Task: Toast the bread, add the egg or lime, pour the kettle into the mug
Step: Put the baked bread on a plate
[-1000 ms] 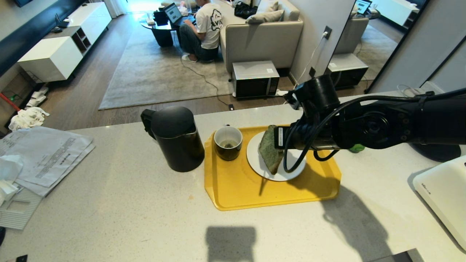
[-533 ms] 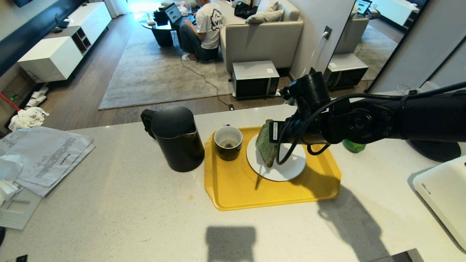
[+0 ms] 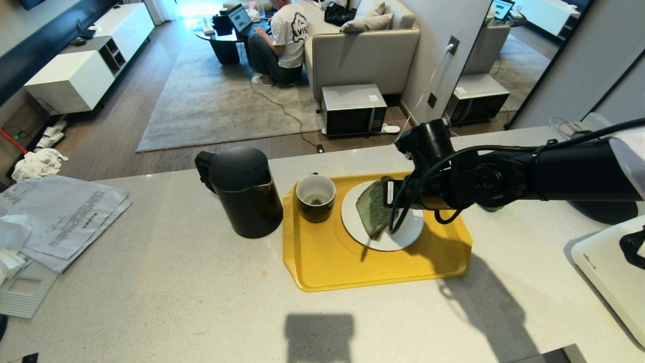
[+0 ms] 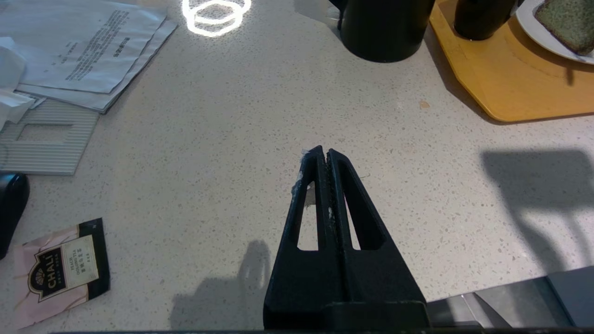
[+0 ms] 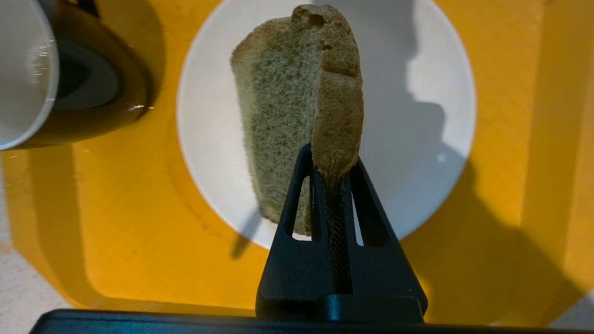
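Right arm (image 3: 504, 179) lower than a second ago: rose slightly at the half-second mark, then dropped toward the white plate (image 3: 410, 237). Right gripper (image 5: 330, 174), pinched on the crust edge of the bread (image 3: 374, 207), carried the slice down with it. Slice previously hung steeply on edge above the plate; now it tilts flatter, its lower end close over the plate. Contact cannot be told. Arm's shadow on the yellow tray (image 3: 327, 262) shifted accordingly.

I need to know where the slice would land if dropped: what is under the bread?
The bread, pinched by its crust in the right gripper, hangs over the white plate on the yellow tray. The plate's middle is covered by the slice.
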Controlling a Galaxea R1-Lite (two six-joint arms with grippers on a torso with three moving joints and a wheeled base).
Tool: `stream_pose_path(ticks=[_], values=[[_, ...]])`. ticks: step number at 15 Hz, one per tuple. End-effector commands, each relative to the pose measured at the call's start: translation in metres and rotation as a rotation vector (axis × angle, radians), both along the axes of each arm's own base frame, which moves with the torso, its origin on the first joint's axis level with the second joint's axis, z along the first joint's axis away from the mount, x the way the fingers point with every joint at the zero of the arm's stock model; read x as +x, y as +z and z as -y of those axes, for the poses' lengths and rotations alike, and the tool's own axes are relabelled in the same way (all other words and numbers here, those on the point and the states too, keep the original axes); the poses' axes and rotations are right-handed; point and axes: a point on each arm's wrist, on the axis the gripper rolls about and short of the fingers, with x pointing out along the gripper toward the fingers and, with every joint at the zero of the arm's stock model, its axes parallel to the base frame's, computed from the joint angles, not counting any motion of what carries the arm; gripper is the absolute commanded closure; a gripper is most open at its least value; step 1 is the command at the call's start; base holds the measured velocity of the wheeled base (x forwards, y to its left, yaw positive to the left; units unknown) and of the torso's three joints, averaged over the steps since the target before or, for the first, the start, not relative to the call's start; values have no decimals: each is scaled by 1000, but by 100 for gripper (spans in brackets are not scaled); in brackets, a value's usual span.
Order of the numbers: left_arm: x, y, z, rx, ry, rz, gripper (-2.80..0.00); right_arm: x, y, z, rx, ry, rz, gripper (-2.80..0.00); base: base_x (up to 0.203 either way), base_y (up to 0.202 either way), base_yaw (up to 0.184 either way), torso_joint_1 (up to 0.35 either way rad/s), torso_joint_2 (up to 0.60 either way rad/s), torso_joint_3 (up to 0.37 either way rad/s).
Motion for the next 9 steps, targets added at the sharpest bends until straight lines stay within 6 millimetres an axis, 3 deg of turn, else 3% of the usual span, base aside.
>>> stream_pose_path(ticks=[1,9], values=[[0,0,0,0,0,1,0,5,-5,13,-13,-36,-17,0,0,0,0,0,0,0],[0,0,0,0,0,1,0,3,-22,56,-76,-107,-88,0,0,0,0,0,0,0]])
